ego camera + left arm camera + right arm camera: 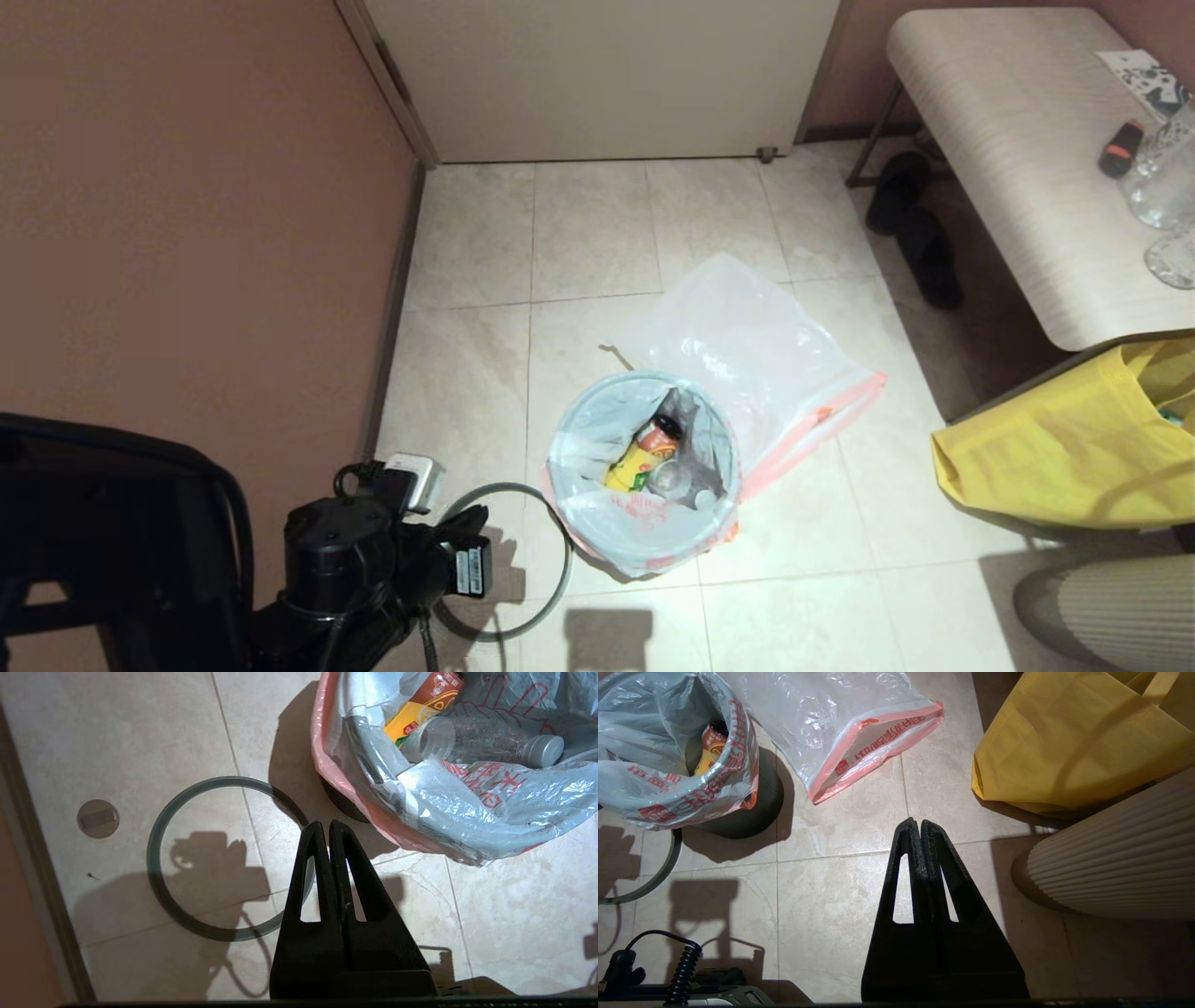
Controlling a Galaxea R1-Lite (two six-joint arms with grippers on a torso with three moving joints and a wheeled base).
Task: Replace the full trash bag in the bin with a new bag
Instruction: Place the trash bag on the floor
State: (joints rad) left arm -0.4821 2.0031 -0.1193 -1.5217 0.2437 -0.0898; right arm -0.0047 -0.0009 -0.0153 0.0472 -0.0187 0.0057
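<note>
Full trash bag [644, 467] sits inside the bin [752, 807], red print illegible. New bag [747, 345] lies on the floor behind. Left gripper [325, 828] and right gripper [914, 826]: fingers pressed together, empty.

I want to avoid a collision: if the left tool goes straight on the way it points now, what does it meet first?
Probably the grey hoop rim on the floor; the shut left tool sits over its edge. The full trash bag lies just beyond. Depth is unclear.

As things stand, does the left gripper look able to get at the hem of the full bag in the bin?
Probably yes: the left gripper, shut and empty, hangs just beside the full bag in the bin, with only bare floor between.
</note>
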